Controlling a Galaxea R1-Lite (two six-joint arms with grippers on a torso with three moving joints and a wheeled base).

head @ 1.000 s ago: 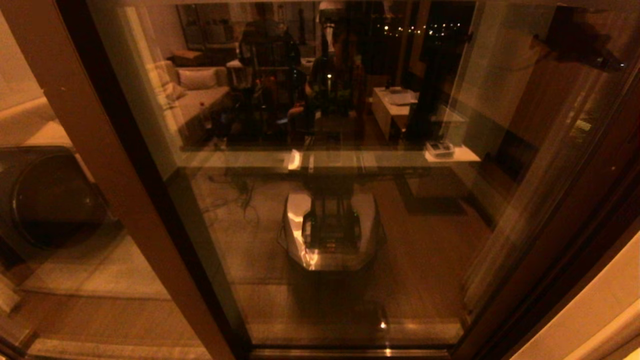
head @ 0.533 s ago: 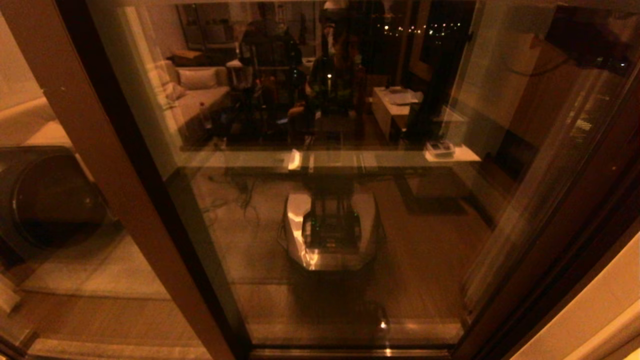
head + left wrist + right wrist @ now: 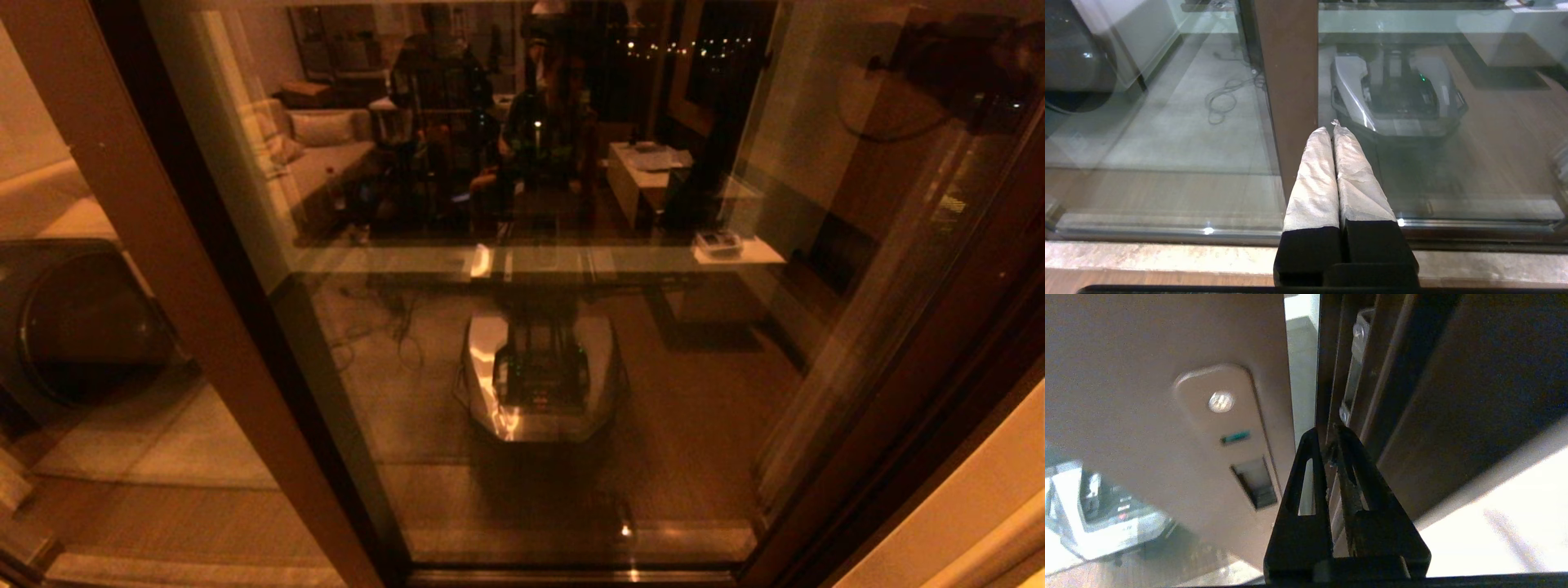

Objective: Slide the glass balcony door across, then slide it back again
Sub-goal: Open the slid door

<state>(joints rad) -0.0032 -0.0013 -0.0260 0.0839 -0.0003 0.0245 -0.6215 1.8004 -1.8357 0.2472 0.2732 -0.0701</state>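
— What had moved since a second before?
— Only the dark arm reflected at the pane's far right; the glass balcony door [image 3: 522, 327] stayed put, filling the head view.
— And the claws?
— Only the wrist views showed them. The left gripper [image 3: 1331, 130], fingers pressed together, pointed at a brown upright [image 3: 1290, 81]. The right gripper [image 3: 1325, 435], closed on nothing, sat in the gap beside the door's handle plate [image 3: 1224, 428].

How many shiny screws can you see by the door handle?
3. One sits on the brown handle plate of the glass balcony door, above the green mark. Two more hold the metal strike plate on the frame, one at each end. Others may be hidden.
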